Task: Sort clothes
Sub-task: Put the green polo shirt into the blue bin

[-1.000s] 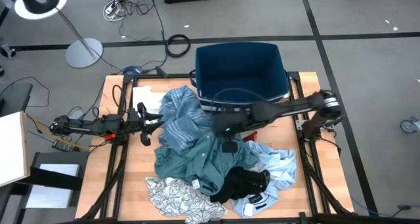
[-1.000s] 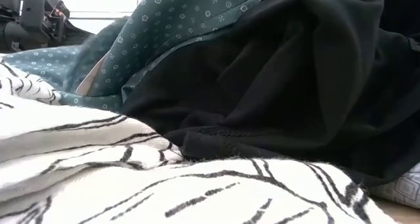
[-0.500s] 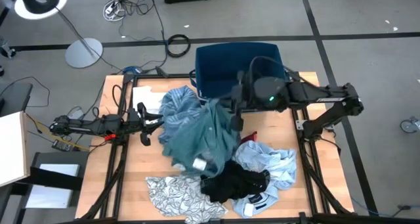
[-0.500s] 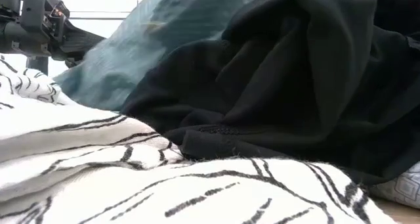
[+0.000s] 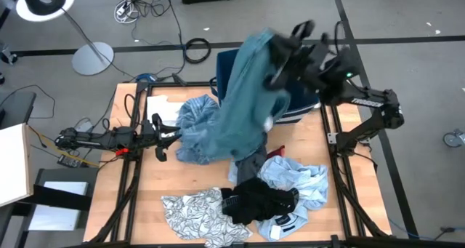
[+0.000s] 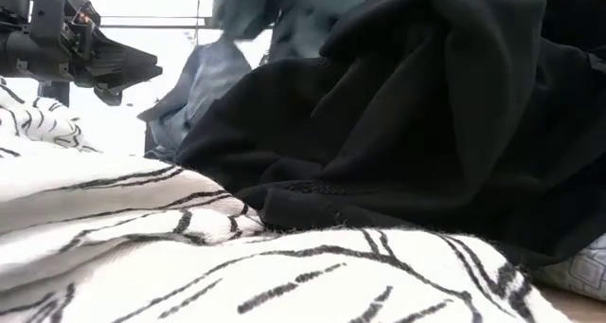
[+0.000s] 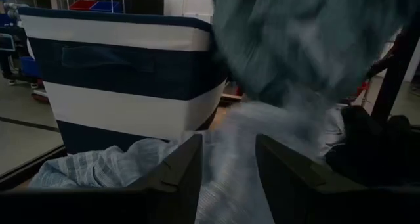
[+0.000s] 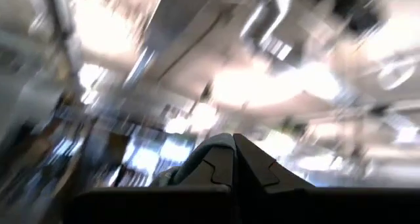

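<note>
My right gripper (image 5: pixel 280 46) is raised high over the dark blue bin (image 5: pixel 299 79) and is shut on the teal green garment (image 5: pixel 243 106). The garment hangs in a long drape down toward the pile. My left gripper (image 5: pixel 173 135) is open and empty, low at the table's left, beside the blue striped garment (image 5: pixel 195 123). The black garment (image 5: pixel 259 202), the light blue garment (image 5: pixel 304 179) and the white leaf-print garment (image 5: pixel 190 213) lie on the near half of the table. My right gripper pinches a bunched part of the teal green garment's upper end (image 8: pixel 211 148) between its two shut fingers. How many layers it holds I cannot tell. The garment hangs slack below the gripper. Its lower end (image 5: pixel 251 159) reaches the pile; whether it rests there I cannot tell.
The bin stands at the table's far edge with a white band around its wall (image 7: pixel 125 106). In the low view, the black garment (image 6: pixel 426 105) and the leaf-print cloth (image 6: pixel 189 266) fill the foreground. Cables and a lamp base (image 5: pixel 92 57) lie on the floor beyond the table.
My right gripper has risen steeply from the pile and gone toward the table's far edge, over the bin, tipping upward. It has carried the teal green garment, which has been drawn up off the pile and now hangs in a long drape, uncovering a dark grey garment.
</note>
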